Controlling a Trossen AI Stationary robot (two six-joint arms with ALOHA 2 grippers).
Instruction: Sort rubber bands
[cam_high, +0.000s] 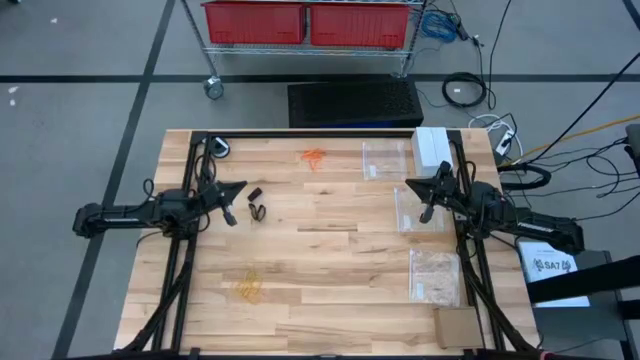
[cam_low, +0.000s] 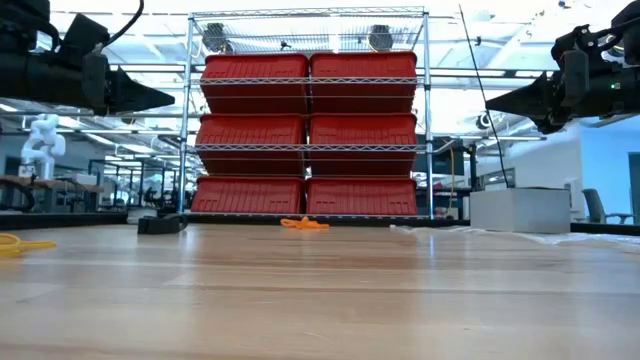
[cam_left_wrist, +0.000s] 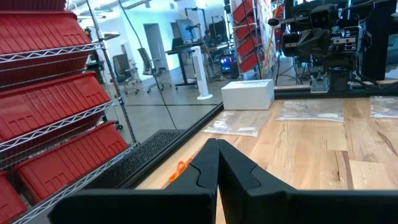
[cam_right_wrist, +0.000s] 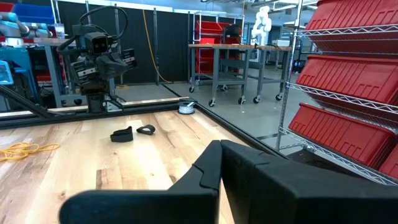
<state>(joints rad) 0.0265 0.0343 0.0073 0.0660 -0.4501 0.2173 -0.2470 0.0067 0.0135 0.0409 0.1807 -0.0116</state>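
Three small clusters of rubber bands lie on the wooden table (cam_high: 330, 300): orange (cam_high: 314, 156) near the far edge, black (cam_high: 256, 203) left of centre, pale yellow (cam_high: 248, 286) toward the near left. My left gripper (cam_high: 240, 186) hovers shut above the table's left side, just left of the black cluster. At the right side my right gripper (cam_high: 409, 183) hovers shut over a clear bag. Both point level toward the table's middle. The orange cluster (cam_left_wrist: 180, 168) shows beside my left gripper (cam_left_wrist: 217, 149), and the black (cam_right_wrist: 132, 132) and yellow (cam_right_wrist: 23, 149) clusters show beyond my right gripper (cam_right_wrist: 221, 149).
Three clear plastic bags (cam_high: 385, 158), (cam_high: 418, 208), (cam_high: 434, 275) lie along the right side. A white box (cam_high: 431, 146) stands at the far right corner, a cardboard piece (cam_high: 458, 326) at the near right. A tape roll (cam_high: 221, 148) sits far left. A rack with red bins (cam_high: 305, 22) stands beyond.
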